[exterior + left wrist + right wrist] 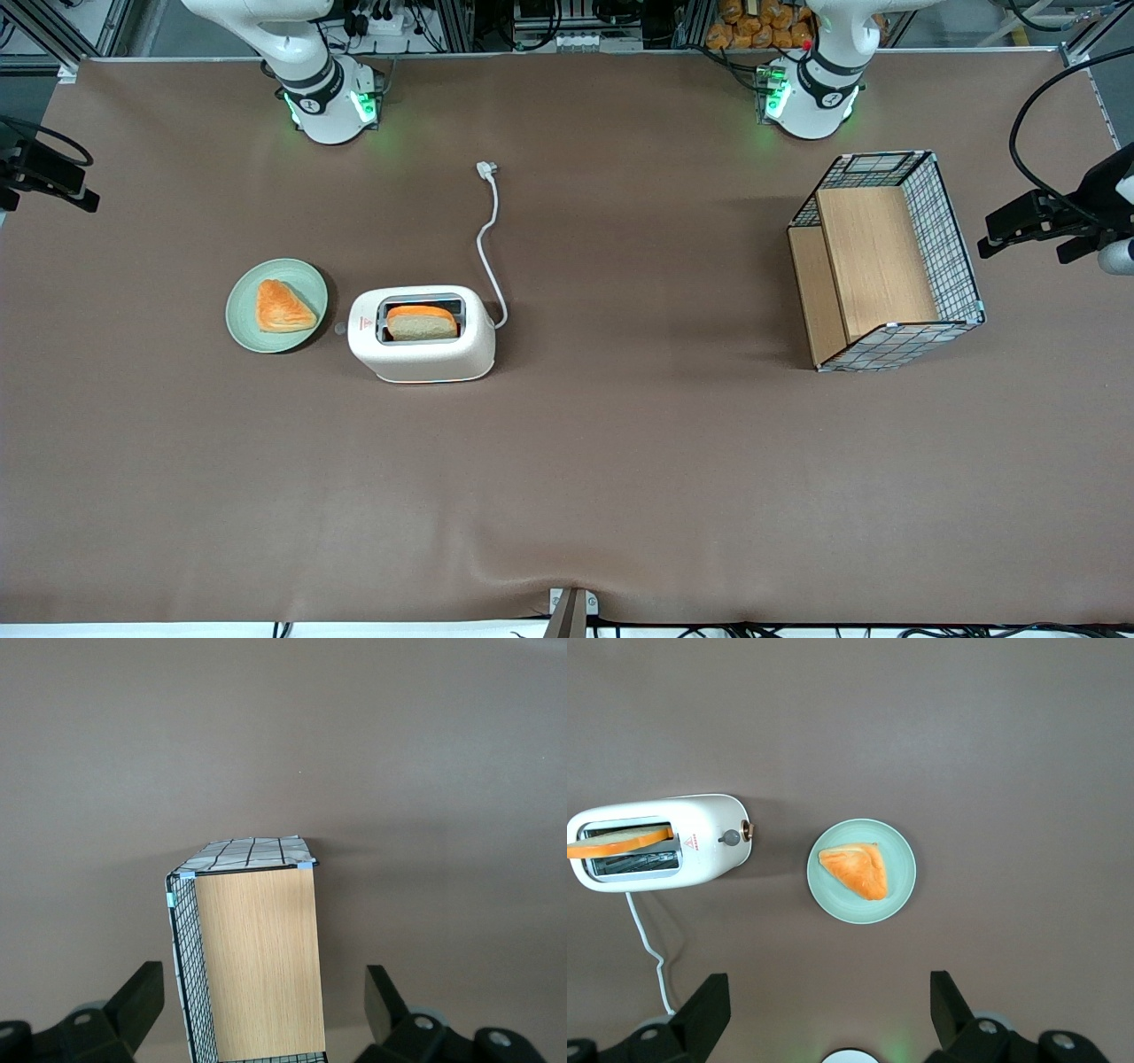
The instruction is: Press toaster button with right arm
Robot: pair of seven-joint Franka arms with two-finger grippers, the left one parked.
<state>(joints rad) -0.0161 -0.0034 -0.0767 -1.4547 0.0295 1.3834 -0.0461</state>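
High above the brown table, the black two-finger gripper hangs wide open and empty, the cream-white plastic toaster's small grey button, beside the green plate, not yet pressed.

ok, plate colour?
Pale green plate, clearest in the right wrist view; the open pincer hangs above it.

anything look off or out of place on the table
The toaster is unplugged: its white plug lies loose on the table. The wire-and-wood rack toward the parked arm's end lies tipped on its side. The gripper hangs open, high above the plate.
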